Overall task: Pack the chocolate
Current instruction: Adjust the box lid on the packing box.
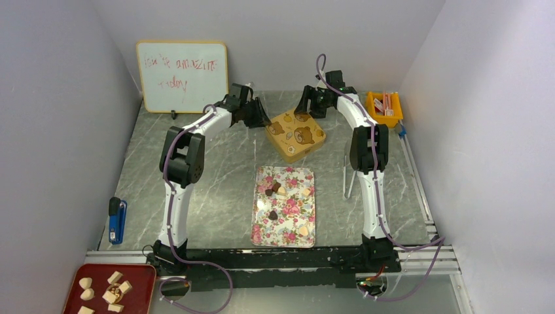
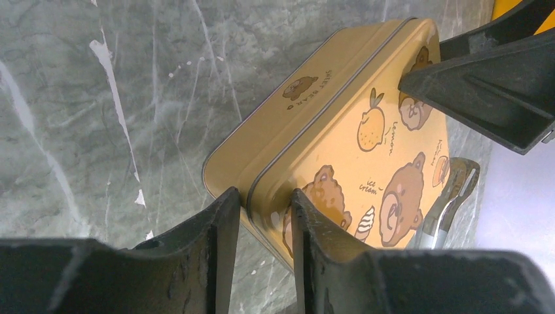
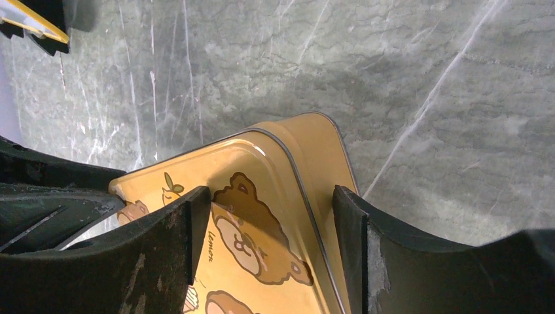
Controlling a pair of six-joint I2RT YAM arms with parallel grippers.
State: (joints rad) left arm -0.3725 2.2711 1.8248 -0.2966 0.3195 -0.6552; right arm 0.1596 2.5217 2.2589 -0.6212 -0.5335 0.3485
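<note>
Yellow bear-printed metal tin (image 1: 296,134), lid on: left gripper (image 2: 262,196) straddles one corner, grip uncertain; right gripper (image 3: 271,193) gapes astride another; shallow bites may skid it.

The yellow tin (image 2: 275,131) carries small brown print. On its side wall, by a bear's head, is what looks like "SWEET BEAR". Its lid (image 2: 347,150) reads "Lemon" beside a drawn lemon and "ice cream" beside a cone. The whiteboard (image 1: 182,76) bears faint red handwriting — roughly "amazing today", the first words illegible.

About seven chocolates (image 1: 273,214), one bear tin (image 1: 296,134), one floral tray (image 1: 262,235), one whiteboard (image 1: 182,76).
</note>
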